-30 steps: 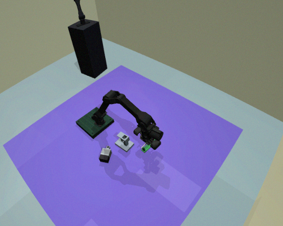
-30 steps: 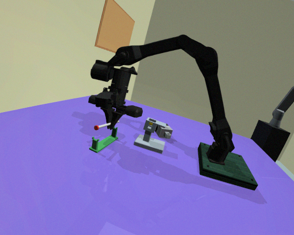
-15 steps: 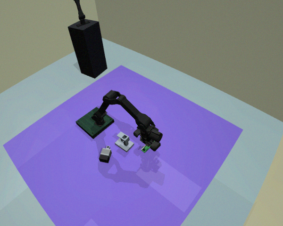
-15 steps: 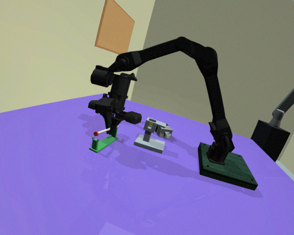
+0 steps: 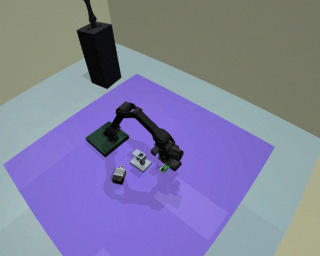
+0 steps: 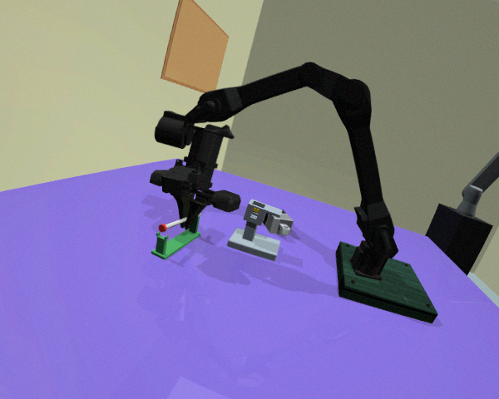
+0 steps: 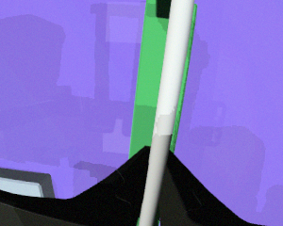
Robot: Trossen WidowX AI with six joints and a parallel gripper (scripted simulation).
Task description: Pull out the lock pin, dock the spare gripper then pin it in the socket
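My gripper (image 5: 165, 164) (image 6: 190, 224) (image 7: 156, 153) is shut on the white lock pin (image 6: 175, 224) (image 7: 175, 71). The pin's red head (image 6: 162, 228) is just above the near post of the green rack (image 5: 164, 168) (image 6: 177, 243) (image 7: 149, 66). The shaft runs roughly along the rack, slightly askew in the wrist view; its far end is out of frame there. The grey mount (image 5: 136, 164) (image 6: 264, 248) stands beside the rack, with no pin visible through its socket (image 6: 254, 214). The spare gripper (image 5: 119, 173) (image 6: 279, 224), grey and black, lies apart from the mount.
The arm's dark green base board (image 5: 97, 141) (image 6: 387, 296) is on the purple mat beyond the mount. The mount's plate edge (image 7: 14, 185) shows at the lower left of the wrist view. A black pedestal (image 5: 99, 55) (image 6: 458, 236) with another arm stands off the mat.
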